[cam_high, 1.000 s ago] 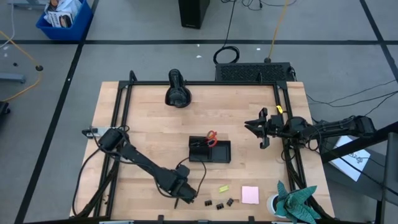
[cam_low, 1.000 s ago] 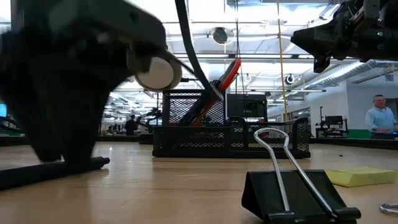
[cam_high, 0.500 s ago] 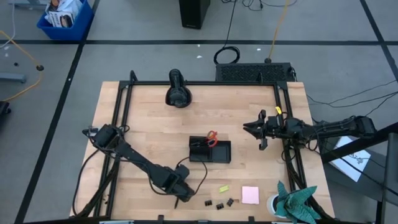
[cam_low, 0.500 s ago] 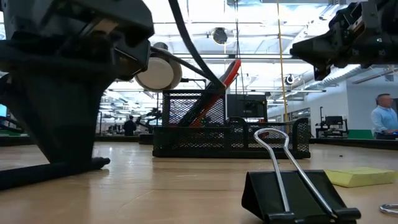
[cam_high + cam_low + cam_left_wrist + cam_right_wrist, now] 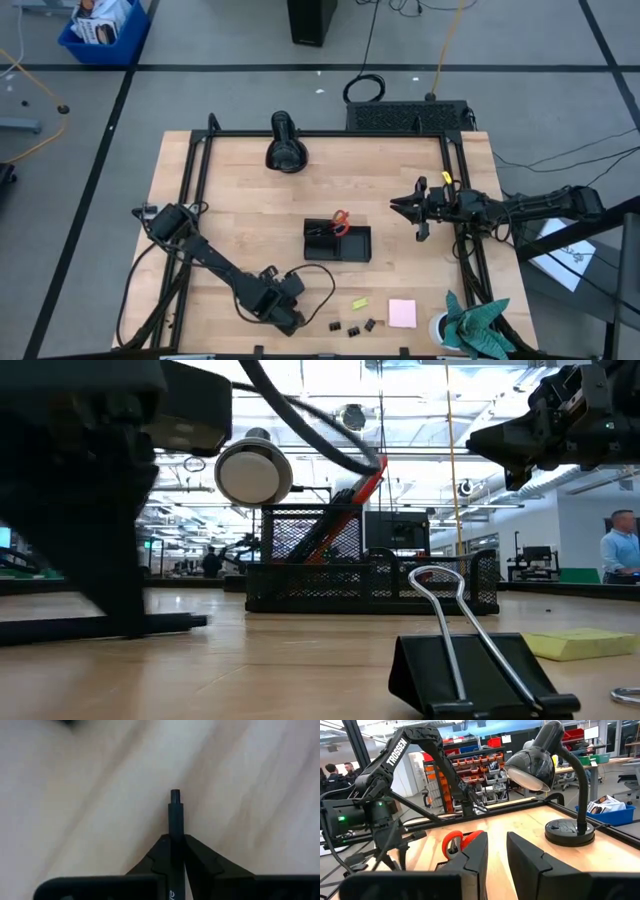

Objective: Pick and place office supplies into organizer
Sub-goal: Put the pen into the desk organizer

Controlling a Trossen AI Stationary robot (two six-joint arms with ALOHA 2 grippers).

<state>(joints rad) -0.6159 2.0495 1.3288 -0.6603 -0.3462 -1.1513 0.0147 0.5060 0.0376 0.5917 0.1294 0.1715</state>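
My left gripper (image 5: 288, 320) is at the table's near edge, shut on a black pen (image 5: 175, 812). In the low view the pen (image 5: 150, 624) shows as a dark bar low over the wood. The black mesh organizer (image 5: 337, 242) stands mid-table with red-handled scissors (image 5: 340, 217) upright in it. Three binder clips (image 5: 352, 327), a yellow-green piece (image 5: 359, 302) and a pink sticky-note pad (image 5: 402, 313) lie on the wood near the front edge. My right gripper (image 5: 409, 213) hangs open above the table's right side, nothing between its fingers. My left gripper pinches the pen's barrel (image 5: 175, 837) between its two fingers, a short way back from the end that sticks out past them. The fingers point down at the table and lie across the pen. Whether the pen is clear of the wood, I cannot tell.
A black desk lamp (image 5: 285, 150) stands at the far side of the table. A teal-green thing (image 5: 475, 325) sits at the near right corner. A black frame (image 5: 200, 180) runs round the table. Bare wood lies between the organizer and my left gripper.
My left gripper has stayed in about the same place at the near edge, and has shut on the black pen. The pen stays low over the wood.
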